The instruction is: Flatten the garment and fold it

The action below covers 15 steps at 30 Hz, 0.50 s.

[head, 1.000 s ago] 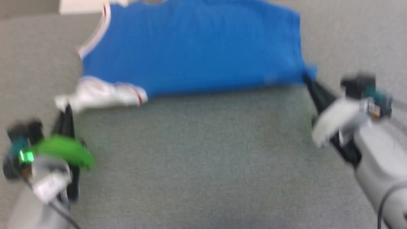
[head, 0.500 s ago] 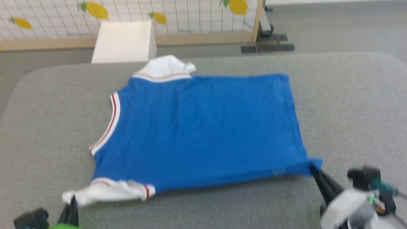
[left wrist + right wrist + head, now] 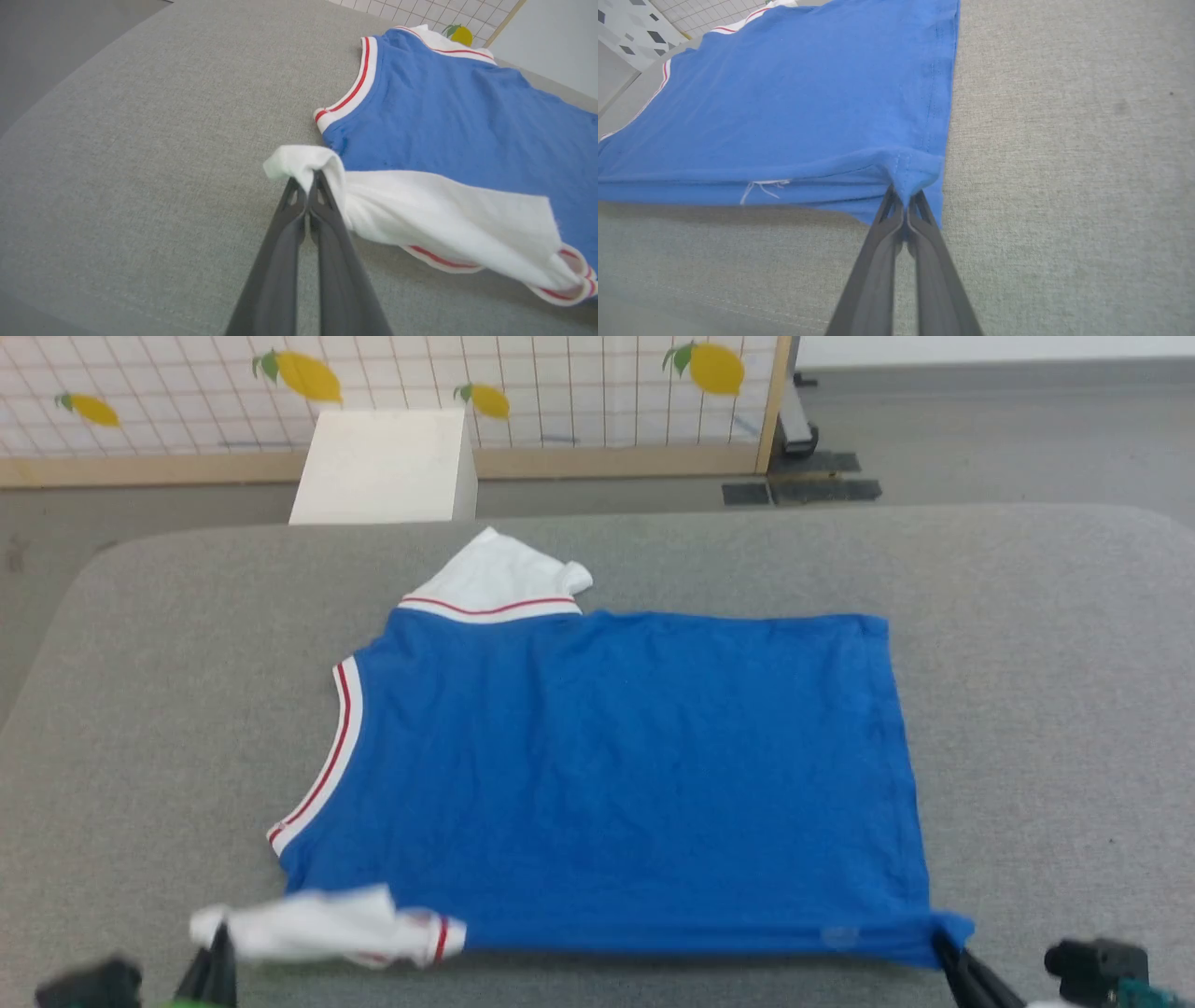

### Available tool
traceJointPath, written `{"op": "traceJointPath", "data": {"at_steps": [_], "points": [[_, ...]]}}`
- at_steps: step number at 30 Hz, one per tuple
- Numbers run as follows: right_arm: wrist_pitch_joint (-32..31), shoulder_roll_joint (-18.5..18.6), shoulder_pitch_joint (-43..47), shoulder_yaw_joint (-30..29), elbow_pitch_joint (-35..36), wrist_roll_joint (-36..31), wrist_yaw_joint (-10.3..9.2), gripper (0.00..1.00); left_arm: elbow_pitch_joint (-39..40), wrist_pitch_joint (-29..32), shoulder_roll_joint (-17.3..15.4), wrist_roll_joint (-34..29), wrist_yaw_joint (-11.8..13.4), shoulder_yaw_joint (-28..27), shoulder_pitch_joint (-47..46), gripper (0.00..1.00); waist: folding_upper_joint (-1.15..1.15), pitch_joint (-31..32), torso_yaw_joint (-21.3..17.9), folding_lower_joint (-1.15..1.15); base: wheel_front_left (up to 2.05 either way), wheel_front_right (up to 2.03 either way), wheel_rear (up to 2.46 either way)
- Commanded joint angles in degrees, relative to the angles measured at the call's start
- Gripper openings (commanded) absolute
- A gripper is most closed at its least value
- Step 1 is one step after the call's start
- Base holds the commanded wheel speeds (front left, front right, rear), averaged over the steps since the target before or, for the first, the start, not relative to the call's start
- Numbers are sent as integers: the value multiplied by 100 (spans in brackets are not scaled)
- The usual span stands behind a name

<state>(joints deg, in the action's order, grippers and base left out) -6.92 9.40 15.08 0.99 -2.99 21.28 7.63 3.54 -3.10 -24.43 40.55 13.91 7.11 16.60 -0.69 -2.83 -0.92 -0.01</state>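
Grey worktop is bearing your nearly flat garment; left end effector and right end effector are pinching its near corners, folding seemingly unstarted.

Left gripper clamped on white sleeve of blue garment, grey surface beneath.

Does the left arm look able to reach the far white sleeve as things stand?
Probably not yet. The left pincer is shut on the near sleeve; the far sleeve lies beyond the flat shirt body. No obstacle stands between, but it must let go first.
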Motion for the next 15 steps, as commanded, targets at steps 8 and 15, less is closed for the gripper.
{"op": "traceJointPath", "data": {"at_steps": [8,15], "points": [[-280,175,-1271,123,-332,-15,-14,0,-781,57,-72,-228,-461,331,-1994,0,69,-568,-55,1,0,0,0],[-343,403,-2272,649,-1001,121,-14,0,-1685,74,34,-288,-755,548,-3017,0,69,-958,-150,1,0,0,0]]}}
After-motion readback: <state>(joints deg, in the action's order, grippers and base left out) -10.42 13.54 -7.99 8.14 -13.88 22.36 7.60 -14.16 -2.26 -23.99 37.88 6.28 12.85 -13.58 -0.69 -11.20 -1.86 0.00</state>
